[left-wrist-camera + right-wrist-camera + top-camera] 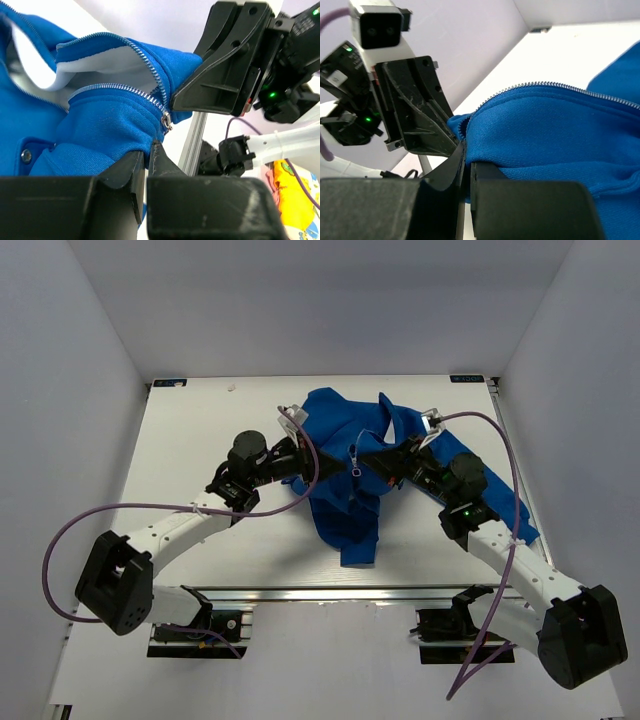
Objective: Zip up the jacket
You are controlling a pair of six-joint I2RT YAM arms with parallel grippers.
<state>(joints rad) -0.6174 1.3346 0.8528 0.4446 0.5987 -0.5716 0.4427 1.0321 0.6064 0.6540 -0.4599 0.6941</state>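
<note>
Top external view: the jacket (350, 510) lies bunched mid-counter (200, 430), btwn the two arms, body and sleeves crumpled. Both tools meet at its front edge, close together.

Left wrist view: the left tool (148, 151) is narrow, jaws pinching blue fleece at the hem just below the slider (166, 120). Both rows of zipper teeth (120, 90) run into the slider, then spread apart going away from it, w/ pale lining showing btwn them. So the front is open along nearly all its length.

Right wrist view: the right tool (466, 155) is clamped tight on a thin fold of the fleece edge, right beside the left tool. One row of teeth runs along the top of that fold.

Progress, my read: early stage.
- Done, prob: the two sides are joined at the bottom end, since both rows enter the slider. Can't confirm the pin is fully seated, too small to tell. The hem is gripped by both tools.
- To do: the whole pull. The slider sits at the start, w/ no closed stretch visible beyond it.
- Neither tool has the pull tab itself. One would need to take it and run it along the teeth while the other anchors the hem.
- The bunched cloth will prob need straightening for a clean run.
</note>
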